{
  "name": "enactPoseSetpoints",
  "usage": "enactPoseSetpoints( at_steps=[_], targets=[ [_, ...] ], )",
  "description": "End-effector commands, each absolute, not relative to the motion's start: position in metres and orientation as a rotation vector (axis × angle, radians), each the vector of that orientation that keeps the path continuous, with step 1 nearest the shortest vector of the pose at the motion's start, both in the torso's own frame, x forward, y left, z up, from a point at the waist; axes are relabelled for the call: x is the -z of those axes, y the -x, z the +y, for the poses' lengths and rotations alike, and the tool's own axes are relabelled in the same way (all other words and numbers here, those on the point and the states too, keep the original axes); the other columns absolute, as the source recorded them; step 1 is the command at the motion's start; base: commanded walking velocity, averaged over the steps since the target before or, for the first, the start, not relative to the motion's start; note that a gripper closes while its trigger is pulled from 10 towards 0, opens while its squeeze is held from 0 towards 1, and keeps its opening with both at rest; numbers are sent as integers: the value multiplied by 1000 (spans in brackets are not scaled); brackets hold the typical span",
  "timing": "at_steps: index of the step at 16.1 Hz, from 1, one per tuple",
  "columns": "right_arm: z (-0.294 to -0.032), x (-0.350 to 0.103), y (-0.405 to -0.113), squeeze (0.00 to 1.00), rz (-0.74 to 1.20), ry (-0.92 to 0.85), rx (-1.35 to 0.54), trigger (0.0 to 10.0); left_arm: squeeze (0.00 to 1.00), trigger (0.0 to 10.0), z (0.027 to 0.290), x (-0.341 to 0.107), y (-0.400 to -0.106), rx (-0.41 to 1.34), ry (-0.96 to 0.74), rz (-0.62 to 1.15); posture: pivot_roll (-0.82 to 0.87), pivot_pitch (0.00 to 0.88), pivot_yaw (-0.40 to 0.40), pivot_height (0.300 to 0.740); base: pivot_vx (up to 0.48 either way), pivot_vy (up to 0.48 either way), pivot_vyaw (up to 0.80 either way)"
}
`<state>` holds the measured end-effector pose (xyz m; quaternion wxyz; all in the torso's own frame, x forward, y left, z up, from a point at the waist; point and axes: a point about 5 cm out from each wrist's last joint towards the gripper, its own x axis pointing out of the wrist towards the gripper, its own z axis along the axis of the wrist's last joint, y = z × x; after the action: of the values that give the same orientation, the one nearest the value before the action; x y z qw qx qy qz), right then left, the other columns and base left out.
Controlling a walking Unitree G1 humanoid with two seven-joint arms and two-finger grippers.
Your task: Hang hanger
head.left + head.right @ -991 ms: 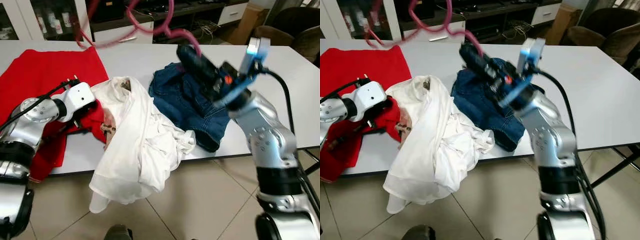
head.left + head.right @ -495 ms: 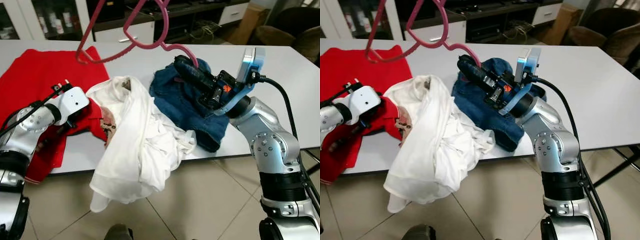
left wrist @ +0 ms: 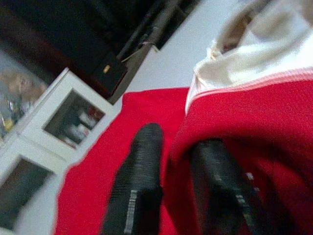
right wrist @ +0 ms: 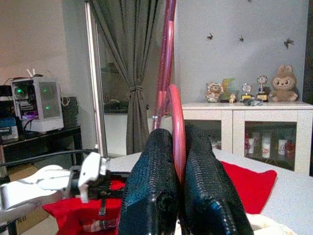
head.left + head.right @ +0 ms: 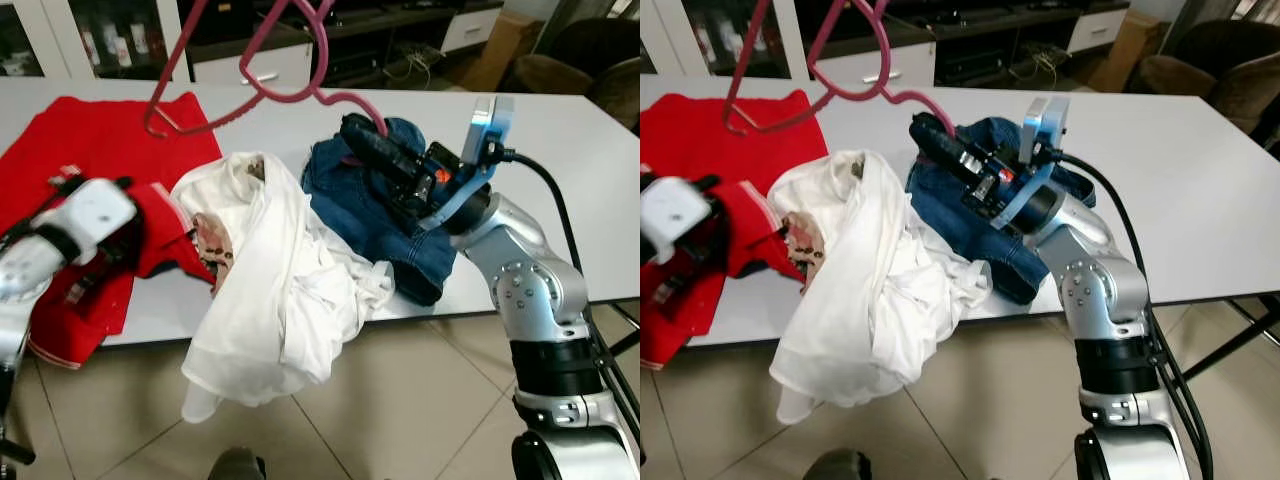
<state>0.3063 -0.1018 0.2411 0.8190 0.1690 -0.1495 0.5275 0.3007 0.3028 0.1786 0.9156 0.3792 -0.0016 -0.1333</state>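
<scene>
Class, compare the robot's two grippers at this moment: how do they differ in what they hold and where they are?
The right gripper is shut on the pink hanger, held up over the blue jeans; the left gripper pinches a fold of the red garment by the table's near edge. The right gripper's load is rigid and airborne; the left gripper's is soft cloth, partly resting on the table. Both have two black fingers and are shut.

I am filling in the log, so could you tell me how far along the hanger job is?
Done: the right hand has the pink hanger pinched and raised above the table. In hand: the left hand grips the red garment. Left: putting a garment on the hanger and hanging it; no rail is visible.
</scene>
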Motion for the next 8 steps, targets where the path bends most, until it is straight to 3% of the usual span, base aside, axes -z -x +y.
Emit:
enactPoseSetpoints(
  at_steps=[1,2,3,5,8],
  targets=[
    [-103,-246,-308,0,-339,-348,-1113,10000,1000,10000,300,-183,-301,277,-733,-21,144,18,-74,740,0,0,0],
    [-103,-246,-309,0,-339,-349,-1109,10000,1000,10000,300,-180,-296,251,-661,-16,144,19,-70,740,0,0,0],
    [-103,-246,-310,0,-340,-352,-1104,10000,0,10000,299,-177,-288,226,-570,-3,148,22,-71,740,0,0,0],
    [-102,-244,-310,0,-337,-354,-1101,10000,0,10000,298,-177,-275,229,-530,1,153,26,-69,740,0,0,0],
    [-101,-243,-310,0,-331,-355,-1102,10000,0,10000,297,-184,-247,290,-623,20,161,33,-74,740,0,0,0]
  ],
)
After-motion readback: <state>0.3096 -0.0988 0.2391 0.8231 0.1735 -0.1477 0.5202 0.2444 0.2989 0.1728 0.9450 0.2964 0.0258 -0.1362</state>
